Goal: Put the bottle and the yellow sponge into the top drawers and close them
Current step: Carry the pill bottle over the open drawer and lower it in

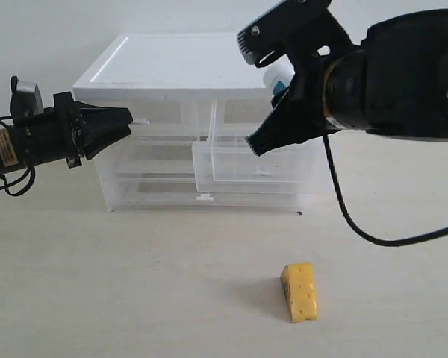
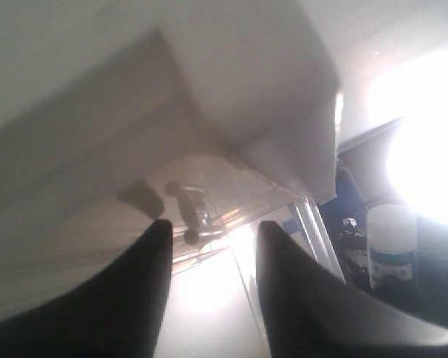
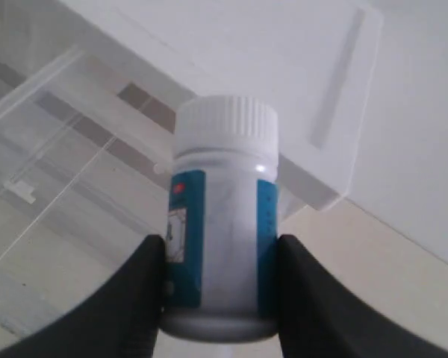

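Note:
The white bottle point(image 1: 278, 79) with a teal label is held in the air by my right gripper point(image 1: 284, 93), above the pulled-out right top drawer point(image 1: 231, 170). In the right wrist view the fingers point(image 3: 145, 291) clamp the bottle point(image 3: 224, 224) near its base, cap pointing away. The yellow sponge point(image 1: 299, 291) lies on the table in front of the cabinet, untouched. My left gripper point(image 1: 127, 119) hovers at the left top drawer point(image 1: 168, 123), which is pushed in, right by its white handle point(image 1: 140, 120). In the left wrist view that gripper point(image 2: 213, 231) is open and holds nothing.
The translucent cabinet point(image 1: 172, 74) with a white lid stands at the back of the pale wooden table point(image 1: 134, 283). Two full-width drawers point(image 1: 157, 186) below are pushed in. A black cable point(image 1: 351, 216) hangs from the right arm.

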Tool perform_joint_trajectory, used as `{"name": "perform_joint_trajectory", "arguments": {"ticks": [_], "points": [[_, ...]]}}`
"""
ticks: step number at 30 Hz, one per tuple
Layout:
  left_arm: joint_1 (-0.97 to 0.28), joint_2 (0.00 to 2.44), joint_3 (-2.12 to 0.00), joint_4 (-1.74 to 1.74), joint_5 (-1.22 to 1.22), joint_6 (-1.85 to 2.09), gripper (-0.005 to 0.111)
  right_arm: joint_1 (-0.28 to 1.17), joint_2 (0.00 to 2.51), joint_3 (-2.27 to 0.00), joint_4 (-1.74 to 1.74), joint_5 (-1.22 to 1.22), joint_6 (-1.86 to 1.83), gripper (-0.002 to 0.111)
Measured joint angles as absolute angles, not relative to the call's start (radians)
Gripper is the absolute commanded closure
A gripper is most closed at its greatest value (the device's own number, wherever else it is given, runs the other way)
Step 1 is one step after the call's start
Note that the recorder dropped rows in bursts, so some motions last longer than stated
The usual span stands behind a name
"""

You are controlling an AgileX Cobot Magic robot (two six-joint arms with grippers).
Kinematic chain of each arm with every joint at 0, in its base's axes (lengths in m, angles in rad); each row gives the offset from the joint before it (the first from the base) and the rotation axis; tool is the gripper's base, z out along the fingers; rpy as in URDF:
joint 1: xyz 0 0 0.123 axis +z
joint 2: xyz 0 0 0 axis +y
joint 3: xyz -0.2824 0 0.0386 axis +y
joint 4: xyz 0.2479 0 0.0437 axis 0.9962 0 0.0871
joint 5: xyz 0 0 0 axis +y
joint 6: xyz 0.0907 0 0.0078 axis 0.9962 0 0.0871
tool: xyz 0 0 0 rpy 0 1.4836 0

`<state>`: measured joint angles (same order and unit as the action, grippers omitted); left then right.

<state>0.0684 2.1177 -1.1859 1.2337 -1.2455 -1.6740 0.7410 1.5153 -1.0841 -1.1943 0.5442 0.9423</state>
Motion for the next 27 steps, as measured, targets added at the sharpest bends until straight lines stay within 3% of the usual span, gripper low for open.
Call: {"name": "perform_joint_trajectory", "arguments": {"ticks": [8, 10, 12, 13, 15, 27], "points": [[0.068, 2.118, -1.186, 1.234, -1.246, -1.674, 0.070, 0.730, 1.641, -1.156, -1.140, 0.432, 0.845, 0.108], [0.068, 2.118, -1.186, 1.234, -1.246, -1.674, 0.070, 0.730, 1.665, -1.168, -1.140, 0.447, 0.842, 0.104], [0.068, 2.118, -1.186, 1.234, -1.246, -1.674, 0.070, 0.730, 1.668, -1.175, -1.140, 0.458, 0.842, 0.084], [0.068, 2.118, -1.186, 1.234, -1.246, -1.674, 0.070, 0.730, 1.670, -1.175, -1.140, 0.461, 0.842, 0.068], [0.068, 2.118, -1.186, 1.234, -1.246, -1.674, 0.070, 0.730, 1.673, -1.185, -1.136, 0.465, 0.842, 0.057], [0.068, 2.118, -1.186, 1.234, -1.246, -1.674, 0.070, 0.730, 1.642, -1.242, -0.981, 0.472, 0.872, 0.056]]}}
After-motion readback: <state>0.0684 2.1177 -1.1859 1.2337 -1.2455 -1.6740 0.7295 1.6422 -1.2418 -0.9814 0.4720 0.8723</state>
